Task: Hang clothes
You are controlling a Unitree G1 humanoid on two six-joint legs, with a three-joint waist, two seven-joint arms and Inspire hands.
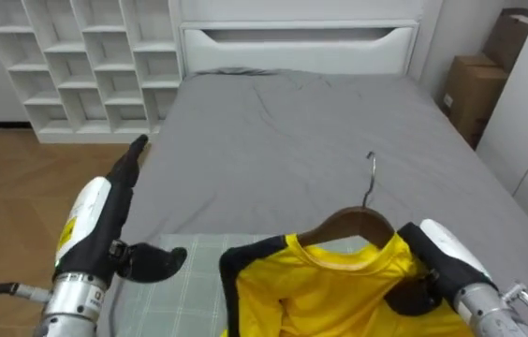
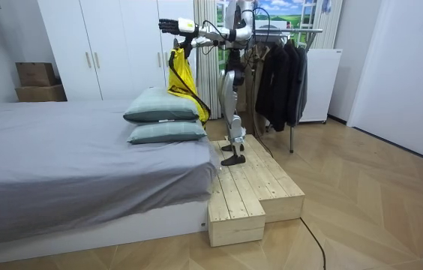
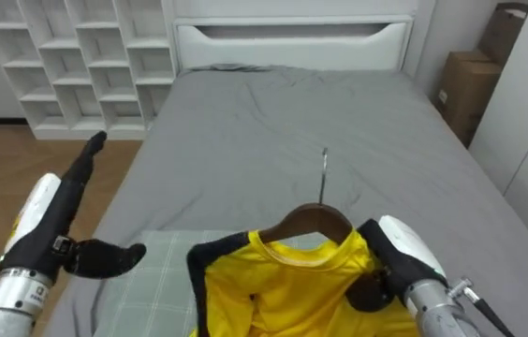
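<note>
one yellow shirt (image 1: 339, 290) sits on a wooden hanger (image 1: 353, 225), lifted clear of the grey bed (image 1: 273, 131) with the metal hook (image 1: 371, 178) pointing up and away from the robot. the right hand (image 1: 442, 248) has it by the hanger's right shoulder, dark fingers curled round wood and cloth together. the left hand (image 1: 105, 215) is free beside the pillow (image 1: 180, 281), fingers straight and together, thumb spread wide.

in the room view the robot stands on a wooden platform (image 2: 256, 187) at the bed's end, facing the bed, while the clothes rail (image 2: 286, 31) with dark garments (image 2: 279, 75) is behind it. so the step in hand looks like carrying, with the hanging not yet done. to do it well, turn on the platform without stepping off its edge. hold the hanger level so the shirt cannot slide off the free shoulder, and aim the hook at a bare stretch of rail. loosen the grip only once the rail bears the weight.
</note>
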